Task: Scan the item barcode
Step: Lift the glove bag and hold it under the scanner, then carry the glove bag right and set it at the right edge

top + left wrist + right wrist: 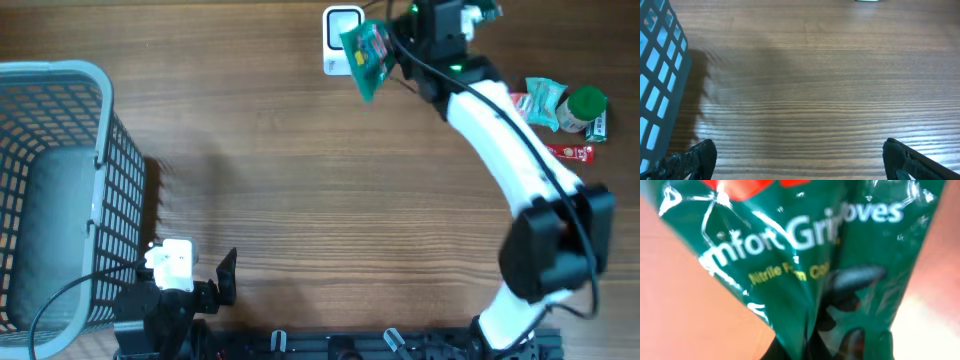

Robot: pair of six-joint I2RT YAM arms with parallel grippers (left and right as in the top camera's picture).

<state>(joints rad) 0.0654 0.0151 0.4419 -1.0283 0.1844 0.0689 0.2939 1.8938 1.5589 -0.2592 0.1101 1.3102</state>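
A green glove packet (366,57) hangs in the air at the table's far edge, held by my right gripper (408,48), which is shut on it. The packet partly covers a white scanner (340,32) lying on the table. In the right wrist view the green packet (805,255) with white lettering fills much of the frame, and the fingertips show at the bottom edge. My left gripper (205,285) rests near the front edge beside the basket. Its fingers (697,159) stand wide open with nothing but bare wood between them.
A blue-grey plastic basket (60,190) stands at the left; its wall (660,75) shows in the left wrist view. Several packets, a green-lidded jar (583,106) and a red packet (570,152) lie at the far right.
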